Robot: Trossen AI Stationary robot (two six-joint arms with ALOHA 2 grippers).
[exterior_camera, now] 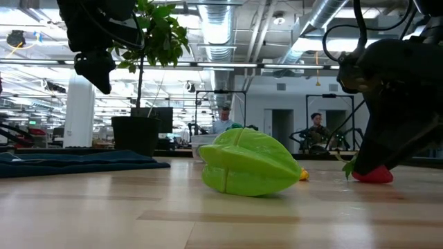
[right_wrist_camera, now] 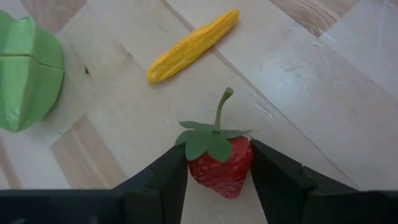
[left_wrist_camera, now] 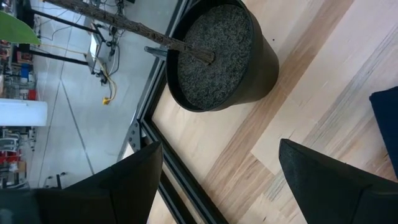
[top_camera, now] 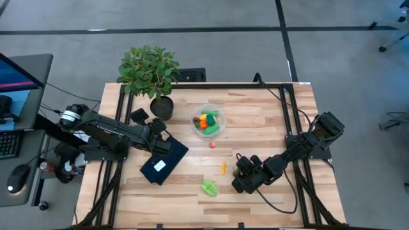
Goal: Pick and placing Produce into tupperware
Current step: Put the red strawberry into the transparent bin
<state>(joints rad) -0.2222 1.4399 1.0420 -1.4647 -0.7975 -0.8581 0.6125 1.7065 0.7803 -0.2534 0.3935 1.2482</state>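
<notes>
- Gripping a red strawberry between its two dark fingers, the right gripper sits low at the front right part of the worktop; the fingers are closed against both sides of the fruit, whose green leaves and stem point away from the wrist.
- In the low view the same strawberry shows red under the right gripper, down at the worktop surface; whether it touches the wood cannot be told.
- A yellow-orange elongated piece lies on the wood just beyond the held strawberry, and a green ribbed piece lies off to one side of it; from above, the green piece is near the front edge and the yellow-orange piece sits between it and the right gripper.
- The tupperware, a round clear container, stands toward the back middle of the worktop, beside the potted plant, and holds orange and green produce.
- Another small red piece lies on the wood just in front of the tupperware.
- The left gripper waits near the plant pot, above the edge of a dark flat rectangle; its fingers stand wide apart with nothing between them.
</notes>
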